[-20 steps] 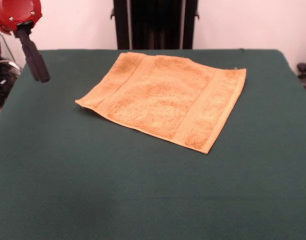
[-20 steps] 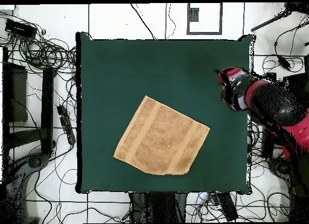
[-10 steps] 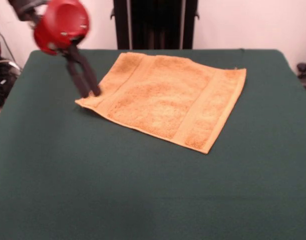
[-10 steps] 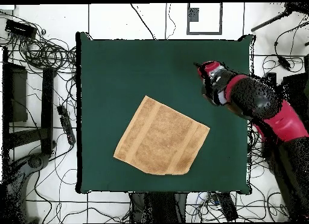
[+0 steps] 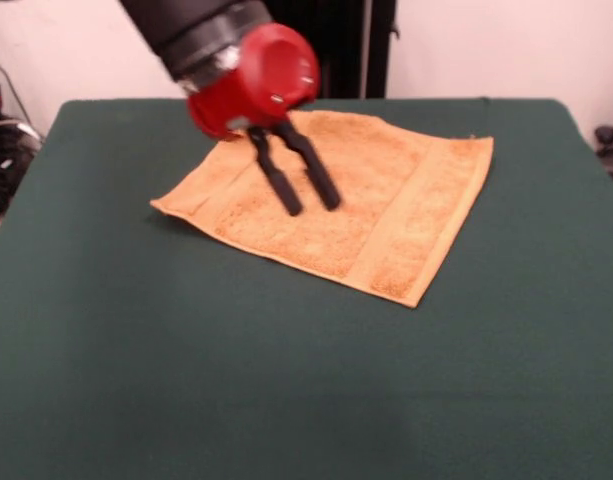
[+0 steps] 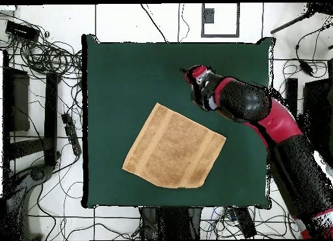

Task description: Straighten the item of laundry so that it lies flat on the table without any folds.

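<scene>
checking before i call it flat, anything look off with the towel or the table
Mostly tidy. The towel lies spread out, rotated askew to the table edges. Its left corner in the front view looks slightly raised, with a shadow beneath. The open gripper is high above bare table beside the towel, not touching it. Nothing spilled or damaged.

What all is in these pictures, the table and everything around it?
towel: one, orange-tan, spread out on the table, a paler woven band near two opposite edges, its corner nearest the picture's left in the front view slightly raised
table: one, dark green cloth top, fills most of the front view and about a third of the overhead view
cables: many, black, strewn on the white floor around the table in the overhead view
dark stand: one, black, behind the table's far edge in the front view
arm: one, red and black, reaching in over the table
gripper: one, black fingers spread apart below a red wrist, above bare table beside the towel, holding nothing
</scene>
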Robot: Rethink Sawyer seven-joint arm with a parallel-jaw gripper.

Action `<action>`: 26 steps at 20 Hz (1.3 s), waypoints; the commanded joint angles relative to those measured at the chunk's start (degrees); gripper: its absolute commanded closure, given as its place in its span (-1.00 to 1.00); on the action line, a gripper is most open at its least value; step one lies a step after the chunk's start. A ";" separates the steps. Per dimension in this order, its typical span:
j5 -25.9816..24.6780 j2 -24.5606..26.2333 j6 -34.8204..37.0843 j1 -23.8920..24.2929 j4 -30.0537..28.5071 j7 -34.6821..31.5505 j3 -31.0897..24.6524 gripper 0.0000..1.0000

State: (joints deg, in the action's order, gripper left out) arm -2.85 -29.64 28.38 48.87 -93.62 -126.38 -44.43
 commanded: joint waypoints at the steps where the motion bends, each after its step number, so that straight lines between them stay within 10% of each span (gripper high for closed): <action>1: -4.19 4.96 -2.70 -4.70 -3.65 3.65 -2.20 -1.00; 26: -14.90 15.77 -1.04 -4.32 -0.69 5.94 2.45 -1.00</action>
State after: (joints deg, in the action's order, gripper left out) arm -13.79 -19.50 28.11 47.02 -94.29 -126.38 -44.62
